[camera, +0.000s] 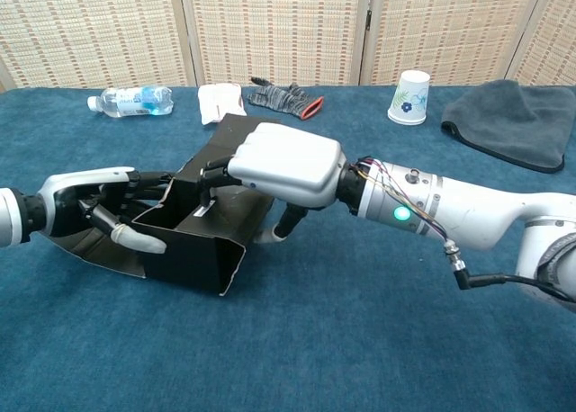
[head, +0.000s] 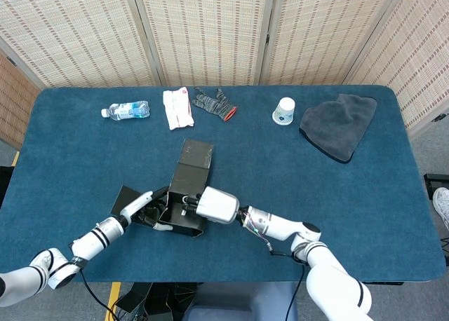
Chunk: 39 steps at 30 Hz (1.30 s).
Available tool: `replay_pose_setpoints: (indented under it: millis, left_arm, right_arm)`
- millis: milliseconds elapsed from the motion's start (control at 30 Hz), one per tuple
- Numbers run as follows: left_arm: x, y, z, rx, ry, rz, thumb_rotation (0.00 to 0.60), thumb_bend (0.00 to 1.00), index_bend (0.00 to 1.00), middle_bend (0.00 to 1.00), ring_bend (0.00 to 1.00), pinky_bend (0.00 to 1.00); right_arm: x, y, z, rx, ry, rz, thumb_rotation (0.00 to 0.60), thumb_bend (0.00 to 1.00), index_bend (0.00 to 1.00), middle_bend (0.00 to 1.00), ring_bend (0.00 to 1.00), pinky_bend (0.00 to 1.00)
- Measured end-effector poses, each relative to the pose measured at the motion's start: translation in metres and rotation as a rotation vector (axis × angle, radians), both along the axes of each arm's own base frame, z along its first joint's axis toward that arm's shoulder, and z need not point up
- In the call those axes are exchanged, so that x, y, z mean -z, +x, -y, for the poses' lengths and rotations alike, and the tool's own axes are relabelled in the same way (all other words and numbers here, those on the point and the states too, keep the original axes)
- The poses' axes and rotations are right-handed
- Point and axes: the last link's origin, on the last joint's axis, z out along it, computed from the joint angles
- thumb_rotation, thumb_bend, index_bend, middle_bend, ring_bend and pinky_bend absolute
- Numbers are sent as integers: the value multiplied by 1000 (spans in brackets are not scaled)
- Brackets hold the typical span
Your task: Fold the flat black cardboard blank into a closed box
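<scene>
Chest view shows the right hand (camera: pixel 279 165) lying over the top of the half-formed black box (camera: pixel 193 241), its fingers (camera: pixel 212 170) curled down onto the inward-leaning side wall, thumb on the outer side, so it grips that wall. From the other side the left hand (camera: pixel 99 216) clasps the box's left end, fingers along the panel and thumb pressed to the front face. The box sits on the blue table (camera: pixel 297 340) near the front edge, left of centre, open upward, with one long flap (head: pixel 193 156) stretching away toward the far side and another flap (head: pixel 128 194) lying flat under the left hand.

Along the far edge, well apart from the box, lie a water bottle (head: pixel 127 110) on its side, a white packet (head: pixel 177 108), a grey glove (head: pixel 214 103), an upright paper cup (head: pixel 284 111) and a dark grey cloth (head: pixel 339 125). Wicker screens (head: pixel 210 30) stand behind the table.
</scene>
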Motion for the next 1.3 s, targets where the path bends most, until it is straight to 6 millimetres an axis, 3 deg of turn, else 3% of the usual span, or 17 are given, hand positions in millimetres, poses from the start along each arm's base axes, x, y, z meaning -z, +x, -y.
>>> replay_pose_setpoints:
  millis: [433, 833, 1100, 1300]
  left_arm:
    - [0, 2, 2, 30, -23, 2, 600, 1, 100, 202, 500, 595]
    - [-1, 3, 5, 54, -29, -4, 600, 1, 94, 194, 501, 595]
    - [-2, 0, 6, 49, -27, 0, 600, 1, 94, 194, 501, 595]
    - [-1, -1, 9, 55, -34, 0, 600, 1, 95, 194, 501, 595]
  right_arm:
    - [1, 1, 5, 7, 28, -34, 600, 193, 414, 411, 730, 1000]
    - [2, 13, 8, 14, 69, -24, 600, 207, 486, 445, 736, 1000]
    - [0, 18, 6, -15, 85, -17, 600, 238, 610, 543, 761, 1000]
    - [-4, 17, 8, -52, 84, -54, 600, 263, 642, 609, 797, 1000]
